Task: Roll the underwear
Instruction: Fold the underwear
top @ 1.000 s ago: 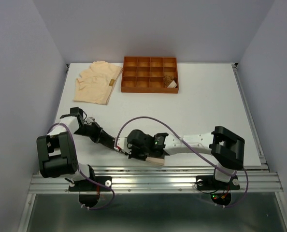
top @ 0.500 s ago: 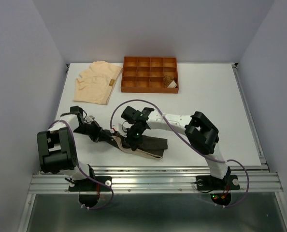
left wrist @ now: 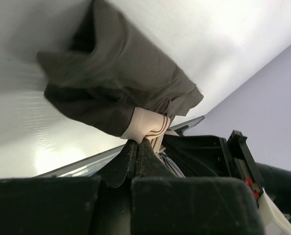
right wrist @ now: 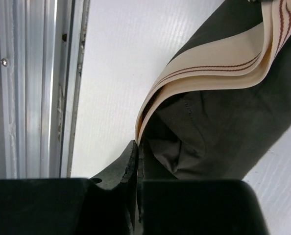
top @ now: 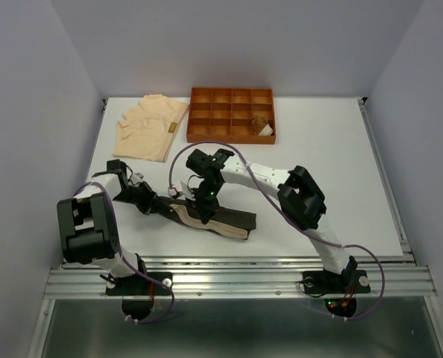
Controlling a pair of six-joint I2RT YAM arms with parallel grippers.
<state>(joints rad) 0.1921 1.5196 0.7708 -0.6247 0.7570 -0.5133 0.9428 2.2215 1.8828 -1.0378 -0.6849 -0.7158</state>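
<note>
A dark grey underwear (top: 233, 221) with a cream striped waistband (top: 188, 216) lies near the table's front edge. My left gripper (top: 171, 210) is shut on the waistband's left end; in the left wrist view its fingertips (left wrist: 137, 145) pinch the cream band (left wrist: 148, 125) below the bunched dark fabric (left wrist: 121, 88). My right gripper (top: 206, 216) comes down from above, shut on the waistband's edge (right wrist: 204, 68), with dark cloth (right wrist: 224, 137) beside its tips (right wrist: 137, 148). A pale peach underwear (top: 147, 127) lies flat at the back left.
An orange-brown grid tray (top: 231, 135) stands at the back centre, with a small rolled item (top: 262, 125) in one right compartment. The metal rail (top: 236, 272) runs along the table's near edge, close to the garment.
The right arm has swung back, its gripper staying on the waistband. The dark underwear has shifted slightly away from the near edge. The left gripper has barely moved.
</note>
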